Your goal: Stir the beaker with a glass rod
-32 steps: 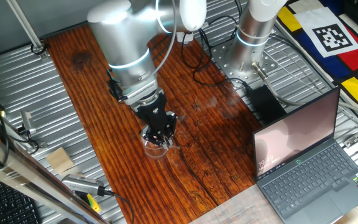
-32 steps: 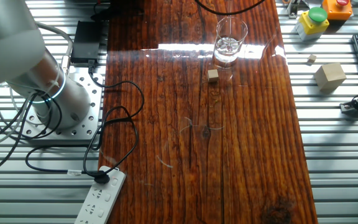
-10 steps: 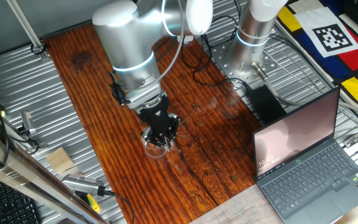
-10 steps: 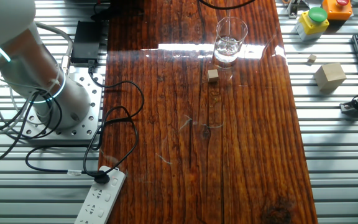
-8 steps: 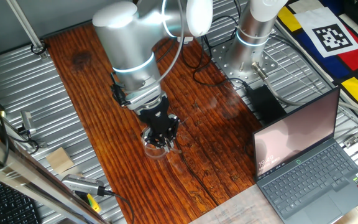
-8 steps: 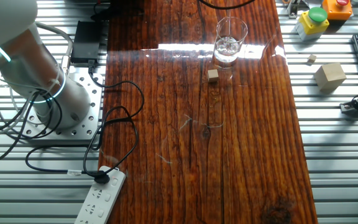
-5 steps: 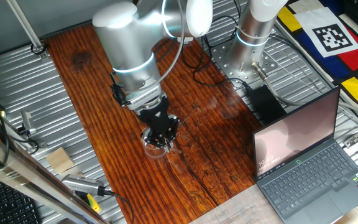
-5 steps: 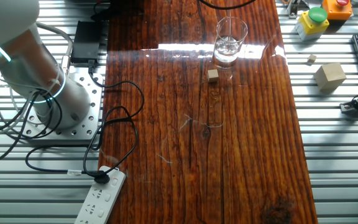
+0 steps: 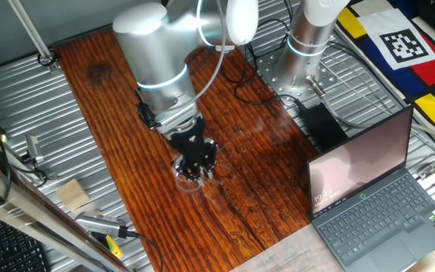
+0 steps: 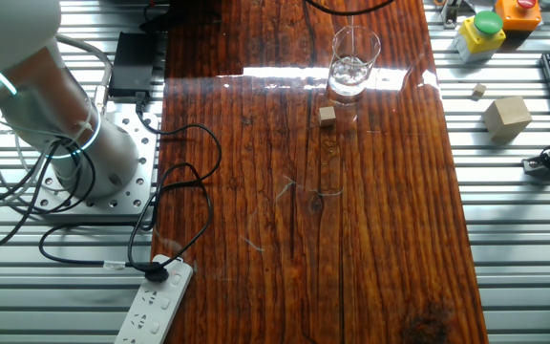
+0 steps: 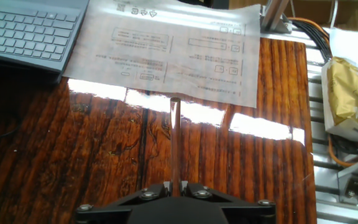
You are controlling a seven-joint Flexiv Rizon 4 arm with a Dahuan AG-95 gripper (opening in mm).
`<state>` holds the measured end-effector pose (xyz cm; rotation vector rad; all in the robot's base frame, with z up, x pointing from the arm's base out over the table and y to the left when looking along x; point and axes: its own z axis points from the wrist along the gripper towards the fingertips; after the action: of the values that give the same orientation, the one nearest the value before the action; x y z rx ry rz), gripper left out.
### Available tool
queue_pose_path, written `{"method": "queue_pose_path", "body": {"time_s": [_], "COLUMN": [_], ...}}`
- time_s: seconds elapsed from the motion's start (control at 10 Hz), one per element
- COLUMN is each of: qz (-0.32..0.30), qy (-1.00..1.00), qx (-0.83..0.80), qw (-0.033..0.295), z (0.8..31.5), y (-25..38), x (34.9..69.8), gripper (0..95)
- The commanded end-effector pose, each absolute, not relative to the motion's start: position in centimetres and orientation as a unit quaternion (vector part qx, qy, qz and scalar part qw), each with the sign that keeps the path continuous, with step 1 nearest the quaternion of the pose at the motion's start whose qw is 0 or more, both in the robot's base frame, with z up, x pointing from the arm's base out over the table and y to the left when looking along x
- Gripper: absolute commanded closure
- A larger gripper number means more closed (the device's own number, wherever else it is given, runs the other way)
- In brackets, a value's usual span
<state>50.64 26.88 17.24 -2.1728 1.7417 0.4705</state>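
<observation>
1. Your gripper (image 9: pixel 195 172) hangs over the beaker (image 9: pixel 188 178), a small clear glass cylinder standing on the dark, grooved wooden counter (image 9: pixel 112 98).
2. In the hand view the fingers are closed on the glass rod (image 11: pixel 175 146), a thin transparent stick that runs straight out from them.
3. Only the other fixed view shows the beaker (image 10: pixel 352 63) unobstructed, upright at the far end of the glossy counter, with a small tan cube (image 10: pixel 327 116) just near of it; the gripper lies outside that view.
4. A larger tan block (image 10: pixel 505 117) sits on ribbed metal to the right.
</observation>
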Motion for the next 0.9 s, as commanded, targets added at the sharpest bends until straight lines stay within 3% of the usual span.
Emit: {"method": "queue_pose_path", "body": {"time_s": [0.1,0.3,0.4,0.8,0.9], "qz": [0.165,0.167,0.167,0.171,0.168], "qy": [0.608,0.604,0.602,0.6,0.614], "qx": [-0.761,-0.762,-0.763,-0.764,-0.755], "qw": [0.159,0.163,0.164,0.163,0.156], "z": [17.3,17.5,17.6,18.6,19.3], "y": [26.9,26.5,26.2,24.6,23.4], "x": [50.6,50.5,50.4,50.0,49.7], "gripper": [76.0,76.0,57.0,57.0,76.0]}}
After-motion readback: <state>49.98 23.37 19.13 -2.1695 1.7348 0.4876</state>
